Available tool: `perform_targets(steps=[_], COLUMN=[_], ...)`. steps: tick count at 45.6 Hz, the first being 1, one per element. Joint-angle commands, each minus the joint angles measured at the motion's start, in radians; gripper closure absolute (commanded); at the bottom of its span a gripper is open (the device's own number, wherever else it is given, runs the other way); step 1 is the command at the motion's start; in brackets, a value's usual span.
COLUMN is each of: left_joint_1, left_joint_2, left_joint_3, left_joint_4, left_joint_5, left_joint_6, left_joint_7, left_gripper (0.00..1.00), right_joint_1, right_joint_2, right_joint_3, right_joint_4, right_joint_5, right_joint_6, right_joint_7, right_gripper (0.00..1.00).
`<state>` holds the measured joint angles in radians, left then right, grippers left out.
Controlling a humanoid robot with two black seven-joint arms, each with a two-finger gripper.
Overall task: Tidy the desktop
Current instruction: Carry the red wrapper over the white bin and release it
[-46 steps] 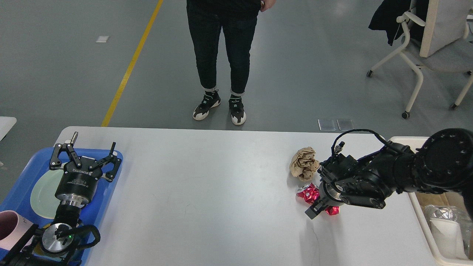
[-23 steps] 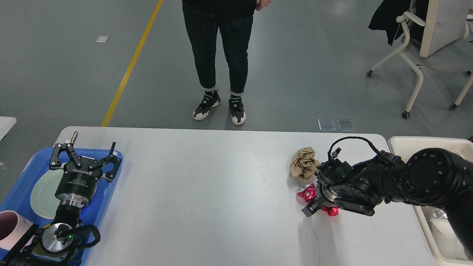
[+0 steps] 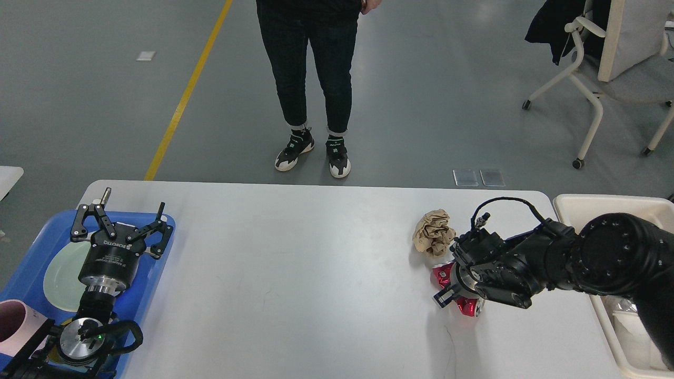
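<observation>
The desktop [image 3: 316, 273] is a big white table that fills the lower part of the view. Two bits of trash sit on its right side: a crushed red can [image 3: 463, 302] and, just behind it, a brown paper ball [image 3: 433, 231]. The right gripper [image 3: 446, 295] is right on top of the can, coming at it from the cream bin [image 3: 584, 205], which stands just off the table's right edge. The can seems to lie longways from far-left to near-right, but the gripper hides its middle. I think the fingers are around the can, but they are dark and I cannot tell if they squeeze it yet. The right arm is much nearer to the trash. The left gripper [image 3: 122, 221] hangs with fingers spread wide over the blue tray [image 3: 158, 273] at the table's left end, holding nothing. A pale plate [image 3: 60, 273] lies in that tray, partly hidden.
</observation>
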<state>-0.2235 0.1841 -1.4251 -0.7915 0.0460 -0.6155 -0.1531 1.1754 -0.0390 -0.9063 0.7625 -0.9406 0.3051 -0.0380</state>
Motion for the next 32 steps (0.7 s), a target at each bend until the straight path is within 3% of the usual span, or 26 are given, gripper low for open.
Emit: perform_targets(steps=[1, 25, 32], left_joint_1=[0.0, 0.0, 0.0], left_joint_2=[0.0, 0.0, 0.0], left_joint_3=[0.0, 0.0, 0.0], left_joint_4=[-0.002, 0.0, -0.002], left_joint_5=[0.0, 0.0, 0.0], left_joint_6=[-0.001, 0.0, -0.001], left_joint_7=[0.0, 0.001, 0.001], left_gripper=[0.03, 0.03, 0.03], right_joint_1=[0.004, 0.027, 0.147], right_joint_2=[-0.007, -0.041, -0.12], right_joint_3=[-0.002, -0.002, 0.009], right_joint_4=[0.007, 0.041, 0.147], right_joint_5=[0.011, 0.109, 0.204], right_joint_6=[0.006, 0.022, 0.081], right_joint_7=[0.0, -0.002, -0.006], right_gripper=[1.0, 1.0, 1.0])
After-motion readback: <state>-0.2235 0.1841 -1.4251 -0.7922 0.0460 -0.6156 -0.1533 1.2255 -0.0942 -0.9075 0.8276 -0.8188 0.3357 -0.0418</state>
